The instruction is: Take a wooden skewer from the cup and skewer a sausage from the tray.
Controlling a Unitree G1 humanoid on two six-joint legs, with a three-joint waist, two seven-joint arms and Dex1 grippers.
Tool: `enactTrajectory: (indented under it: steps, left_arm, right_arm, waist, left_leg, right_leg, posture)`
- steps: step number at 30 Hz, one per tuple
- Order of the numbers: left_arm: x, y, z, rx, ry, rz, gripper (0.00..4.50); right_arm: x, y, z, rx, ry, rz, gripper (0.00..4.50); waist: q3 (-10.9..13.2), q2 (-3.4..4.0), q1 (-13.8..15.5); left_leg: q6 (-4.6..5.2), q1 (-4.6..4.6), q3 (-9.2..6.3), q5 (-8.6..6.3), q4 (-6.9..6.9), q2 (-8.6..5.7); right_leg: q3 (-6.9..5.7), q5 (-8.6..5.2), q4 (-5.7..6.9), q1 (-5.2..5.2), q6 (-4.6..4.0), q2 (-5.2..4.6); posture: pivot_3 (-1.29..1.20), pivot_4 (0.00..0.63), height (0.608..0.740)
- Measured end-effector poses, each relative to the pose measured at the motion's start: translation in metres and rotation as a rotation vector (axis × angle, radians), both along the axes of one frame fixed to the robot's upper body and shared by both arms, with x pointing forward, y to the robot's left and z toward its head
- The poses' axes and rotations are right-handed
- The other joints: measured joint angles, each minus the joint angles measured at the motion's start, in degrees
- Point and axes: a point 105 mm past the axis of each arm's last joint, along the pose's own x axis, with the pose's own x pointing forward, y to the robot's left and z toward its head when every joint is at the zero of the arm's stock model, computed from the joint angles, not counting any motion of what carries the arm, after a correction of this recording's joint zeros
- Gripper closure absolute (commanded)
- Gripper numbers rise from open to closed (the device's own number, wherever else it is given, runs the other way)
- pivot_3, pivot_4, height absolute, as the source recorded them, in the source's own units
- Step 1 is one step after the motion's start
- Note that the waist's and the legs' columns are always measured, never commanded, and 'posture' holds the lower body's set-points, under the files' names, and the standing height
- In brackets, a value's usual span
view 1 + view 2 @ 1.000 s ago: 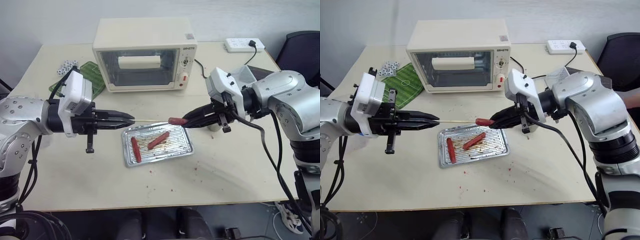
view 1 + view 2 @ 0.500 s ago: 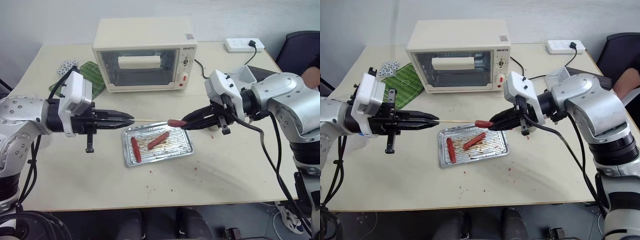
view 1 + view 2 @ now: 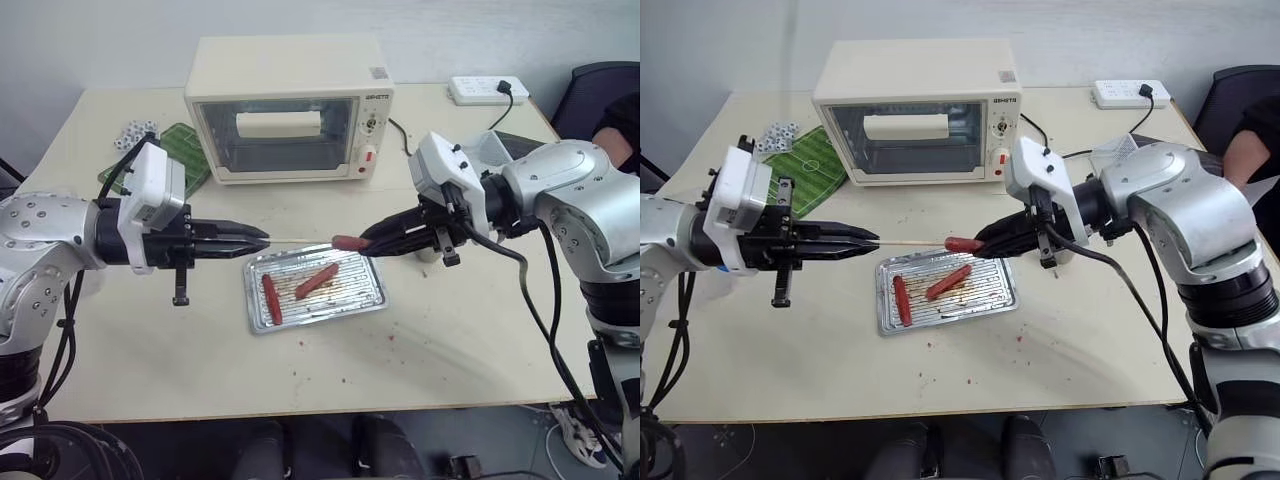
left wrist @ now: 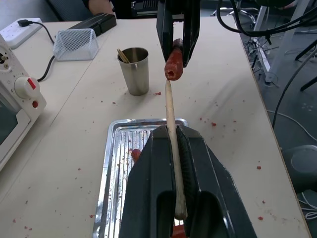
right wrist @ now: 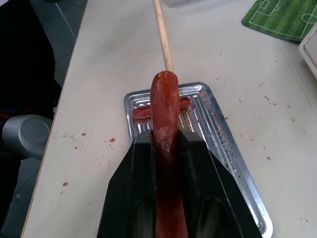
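**Stick tip meets sausage above the tray**

Left eye view: the left pincer is clenched on the wooden skewer, which lies level, pointing across at the right pincer. That pincer grips the dark red sausage above the tray's far edge. Open desk lies all around.

Left wrist view: the skewer's tip touches the sausage's end; the cup stands beyond the tray.

Right wrist view: sausage and skewer form one line.

Left end effector: we grip the wooden skewer.
Right end effector: we hold the sausage above the tray.
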Motion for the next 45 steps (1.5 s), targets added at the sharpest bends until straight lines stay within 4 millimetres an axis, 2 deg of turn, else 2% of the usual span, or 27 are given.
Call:
enactTrajectory:
  steps: [24, 45]
  left_arm:
    - [0.000, 0.001, 0.003, 0.006, -0.007, 0.000, 4.50]
    - [0.003, -0.003, 0.004, -0.015, -0.003, -0.029, 4.50]
  right_arm:
    - [0.004, -0.007, -0.007, -0.016, 0.008, -0.027, 3.91]
    - [-0.003, 0.005, 0.002, 0.002, 0.002, 0.009, 3.91]
  waist:
    - [0.00, 0.00, 0.00]
    - [0.00, 0.00, 0.03]
  left_leg:
    - [0.00, 0.00, 0.00, 0.00, 0.01, 0.00]
    - [0.00, 0.00, 0.00, 0.00, 0.03, -0.01]
  right_leg:
    - [0.01, 0.00, 0.02, 0.00, 0.00, 0.00]
    - [0.01, 0.00, 0.04, 0.00, 0.00, 0.00]
  posture:
    - [0.00, 0.150, 0.740]
    - [0.00, 0.150, 0.740]
